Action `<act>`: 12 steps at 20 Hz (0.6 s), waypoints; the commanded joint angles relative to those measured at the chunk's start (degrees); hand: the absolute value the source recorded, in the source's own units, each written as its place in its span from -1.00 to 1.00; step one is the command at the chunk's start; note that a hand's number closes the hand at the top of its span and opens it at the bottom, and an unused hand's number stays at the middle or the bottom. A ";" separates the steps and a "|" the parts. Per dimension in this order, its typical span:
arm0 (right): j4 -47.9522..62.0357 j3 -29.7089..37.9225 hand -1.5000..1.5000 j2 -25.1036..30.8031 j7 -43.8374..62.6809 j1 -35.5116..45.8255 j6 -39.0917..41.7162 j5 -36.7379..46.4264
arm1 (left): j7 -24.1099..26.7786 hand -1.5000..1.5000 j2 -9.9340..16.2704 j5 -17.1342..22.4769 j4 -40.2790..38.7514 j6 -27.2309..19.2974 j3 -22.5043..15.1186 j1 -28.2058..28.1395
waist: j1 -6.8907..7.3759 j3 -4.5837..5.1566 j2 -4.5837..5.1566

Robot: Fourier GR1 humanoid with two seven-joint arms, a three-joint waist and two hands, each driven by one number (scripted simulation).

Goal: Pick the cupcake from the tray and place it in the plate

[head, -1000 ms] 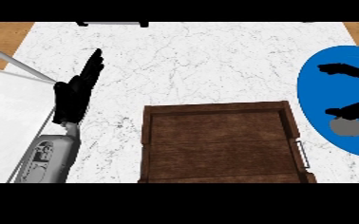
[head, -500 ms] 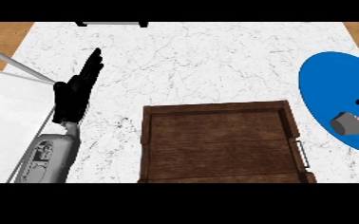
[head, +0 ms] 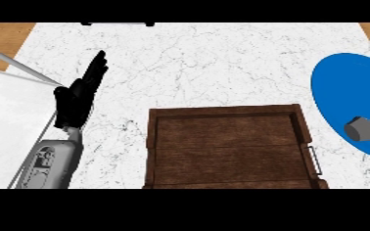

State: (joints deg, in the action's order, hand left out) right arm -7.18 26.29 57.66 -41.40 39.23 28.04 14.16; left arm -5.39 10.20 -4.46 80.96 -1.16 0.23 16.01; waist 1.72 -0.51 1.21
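A brown wooden tray (head: 231,147) sits at the lower middle of the marble counter, with nothing showing inside it. A blue plate (head: 339,90) lies at the right edge, partly cut off by the view. A small grey object (head: 358,128), probably the cupcake, rests on the plate's lower part near the edge. My left hand (head: 78,98) stays open at the left, fingers straight and pointing up, resting apart from the tray. My right hand does not show.
A white panel (head: 22,112) with a grey rail slants along the left edge beside my left forearm. A strip of wooden floor (head: 14,34) shows at the top left corner. A dark fixture (head: 115,24) sits at the counter's far edge.
My right hand, seen a second ago over the blue plate, has left the view. The grey object stays on the plate. The left hand has not moved.
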 commanded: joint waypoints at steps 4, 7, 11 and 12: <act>-0.40 0.93 -1.00 4.19 -5.09 -4.55 9.41 -1.17 | 0.35 0.00 -0.46 -0.63 0.36 -0.62 -0.43 -0.49 | 0.16 -0.33 0.32; -1.37 0.97 -1.00 3.34 -4.51 -4.41 8.00 -1.43 | 1.59 0.00 1.06 0.21 -1.70 0.59 1.08 0.79 | 0.35 -0.33 0.75; -1.23 2.10 -1.00 4.20 -4.26 -5.68 10.47 -2.96 | 0.97 0.00 -0.51 -0.43 -0.32 -0.72 -0.04 -0.02 | 0.13 -0.46 0.48; -1.26 2.14 -1.00 4.28 -3.74 -6.13 9.20 -2.96 | 1.07 0.00 0.35 -0.28 0.86 -0.02 0.04 -0.34 | 0.78 -0.53 0.41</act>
State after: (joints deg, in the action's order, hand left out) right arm -8.89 27.72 61.35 -39.75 34.57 30.32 11.98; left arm -4.71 10.02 -4.74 81.24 -1.37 -0.01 15.90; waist 2.11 -0.90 1.58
